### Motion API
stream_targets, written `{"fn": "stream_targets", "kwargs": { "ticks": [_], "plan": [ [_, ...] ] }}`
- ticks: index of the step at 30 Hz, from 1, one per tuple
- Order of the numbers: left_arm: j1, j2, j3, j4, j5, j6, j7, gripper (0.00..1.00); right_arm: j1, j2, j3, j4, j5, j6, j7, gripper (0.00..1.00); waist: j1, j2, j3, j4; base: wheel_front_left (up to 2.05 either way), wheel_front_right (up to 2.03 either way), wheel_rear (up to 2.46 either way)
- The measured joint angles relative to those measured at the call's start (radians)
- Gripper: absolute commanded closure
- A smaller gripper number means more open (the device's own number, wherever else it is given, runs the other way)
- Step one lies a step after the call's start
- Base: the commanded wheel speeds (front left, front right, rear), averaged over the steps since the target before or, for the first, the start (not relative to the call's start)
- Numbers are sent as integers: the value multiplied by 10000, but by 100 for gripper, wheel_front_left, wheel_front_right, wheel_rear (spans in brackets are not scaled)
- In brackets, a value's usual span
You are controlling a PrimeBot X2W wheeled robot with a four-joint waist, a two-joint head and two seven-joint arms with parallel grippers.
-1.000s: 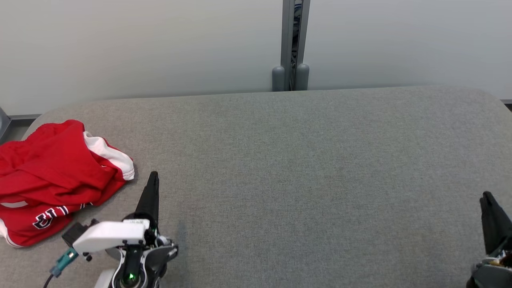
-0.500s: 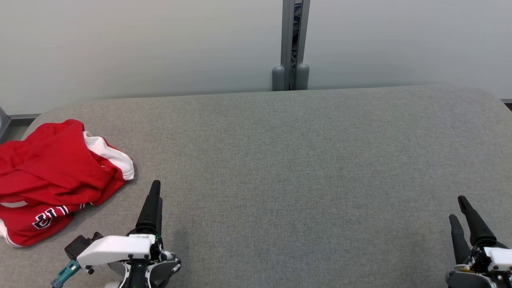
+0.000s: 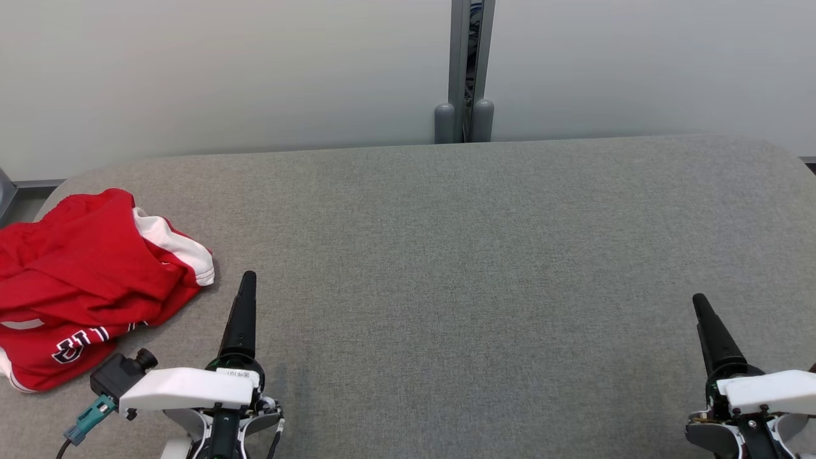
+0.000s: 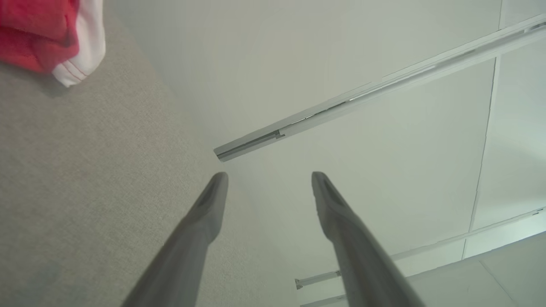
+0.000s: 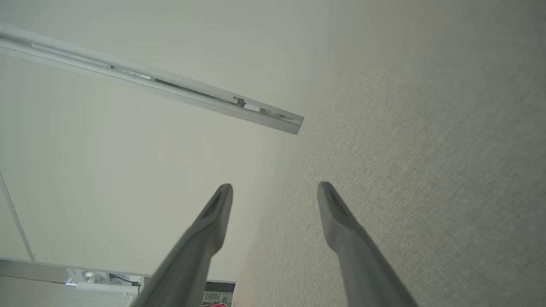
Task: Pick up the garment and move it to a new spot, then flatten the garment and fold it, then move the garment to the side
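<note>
The jersey (image 3: 76, 280) is bright red, with a white sleeve band and dark letters edged white. The table top (image 3: 478, 255) is a mottled grey weave. The left gripper (image 3: 247, 284) and right gripper (image 3: 701, 306) match — black fingers, white housings. The wall (image 3: 223, 64) is pale grey.

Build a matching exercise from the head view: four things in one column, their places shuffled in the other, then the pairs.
Things
1. garment
2. left gripper
3. right gripper
4. post

Places
A. lower right, over bare table
B. crumpled at the table's far left
C. behind the table's far edge, near the middle
D. lower left, just right of the garment, not touching it

Pairs: 1-B, 2-D, 3-A, 4-C
</note>
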Motion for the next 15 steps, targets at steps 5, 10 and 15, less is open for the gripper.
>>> {"fn": "stream_targets", "kwargs": {
  "ticks": [5, 10, 15],
  "plan": [
    [109, -4, 48, -291, 1053, 0, -98, 0, -55, -25, 514, -194, -1080, 0, -288, 0, 0, -1, 16, 8, 0, 0, 0],
    [149, -6, 82, -598, 2255, 46, -215, 0, -157, -98, 1041, -407, -2086, 2, -546, 0, 0, 0, 28, 19, 0, 0, 0],
    [184, -2, 107, -878, 3118, 217, -286, 0, -200, -178, 1407, -541, -2792, 2, -748, 0, 1, -1, 40, 22, 0, 0, 0]
  ]
}}
